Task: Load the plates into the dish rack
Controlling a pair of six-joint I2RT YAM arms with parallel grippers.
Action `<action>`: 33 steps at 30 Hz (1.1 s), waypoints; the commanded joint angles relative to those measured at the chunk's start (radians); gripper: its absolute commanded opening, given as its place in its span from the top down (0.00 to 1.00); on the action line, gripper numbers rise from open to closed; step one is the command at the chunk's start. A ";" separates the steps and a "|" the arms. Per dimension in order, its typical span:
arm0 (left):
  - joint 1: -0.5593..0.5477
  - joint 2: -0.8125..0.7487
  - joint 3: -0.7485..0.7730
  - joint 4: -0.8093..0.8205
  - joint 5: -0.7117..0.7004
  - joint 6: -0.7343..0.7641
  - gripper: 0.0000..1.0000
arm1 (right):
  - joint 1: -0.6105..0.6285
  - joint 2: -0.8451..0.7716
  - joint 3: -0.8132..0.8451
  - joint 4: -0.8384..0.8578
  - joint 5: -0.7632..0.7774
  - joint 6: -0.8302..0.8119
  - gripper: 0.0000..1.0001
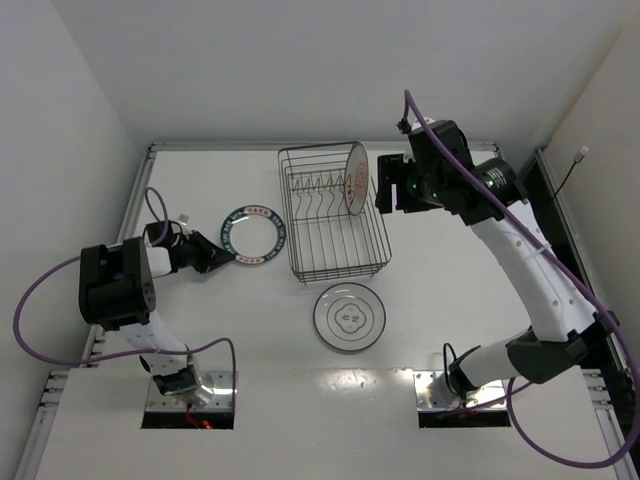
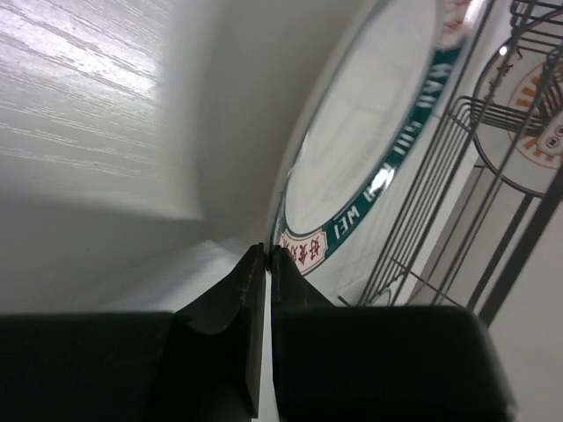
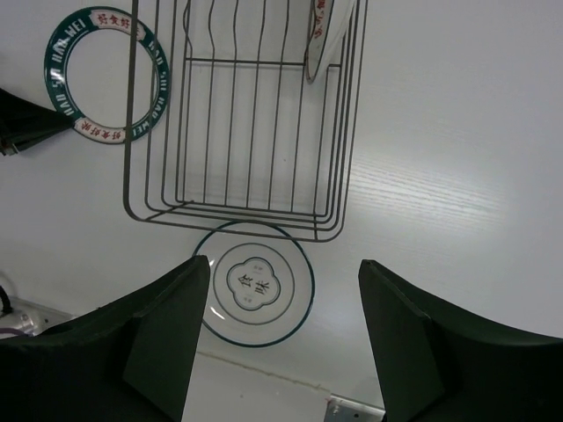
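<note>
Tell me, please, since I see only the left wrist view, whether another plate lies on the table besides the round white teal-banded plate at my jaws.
Observer: Yes, a round white plate with a thin dark ring lies flat just on the near side of the rectangular dark wire dish rack.
Operator: Where is the other arm, please?
Observer: The right gripper hovers, jaws open, beside the rack's right wall.
Operator: Which way is the rack from me?
Observer: It stands just right of the teal-banded plate.
</note>
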 commanded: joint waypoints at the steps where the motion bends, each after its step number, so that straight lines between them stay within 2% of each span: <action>1: 0.035 -0.060 0.036 -0.075 0.042 0.122 1.00 | -0.002 0.018 0.022 0.046 -0.036 0.017 0.34; 7: 0.048 -0.137 0.075 -0.170 0.023 0.177 1.00 | -0.002 0.027 0.022 0.056 -0.045 0.017 0.34; 13: 0.057 -0.137 0.096 -0.170 0.041 0.159 1.00 | -0.002 0.027 0.022 0.056 -0.054 0.017 0.34; 20: 0.057 -0.250 0.105 -0.130 0.075 0.093 1.00 | -0.011 -0.006 -0.057 0.097 -0.085 0.017 0.34; 25: 0.057 -0.354 0.127 -0.116 0.105 0.030 1.00 | -0.051 -0.043 -0.215 0.270 -0.293 0.040 0.34; 26: 0.057 -0.371 0.137 -0.103 0.105 0.009 1.00 | -0.051 -0.054 -0.241 0.302 -0.380 0.054 0.34; 33: 0.057 -0.463 0.167 -0.060 0.170 -0.053 1.00 | -0.129 -0.085 -0.494 0.638 -0.726 0.241 0.34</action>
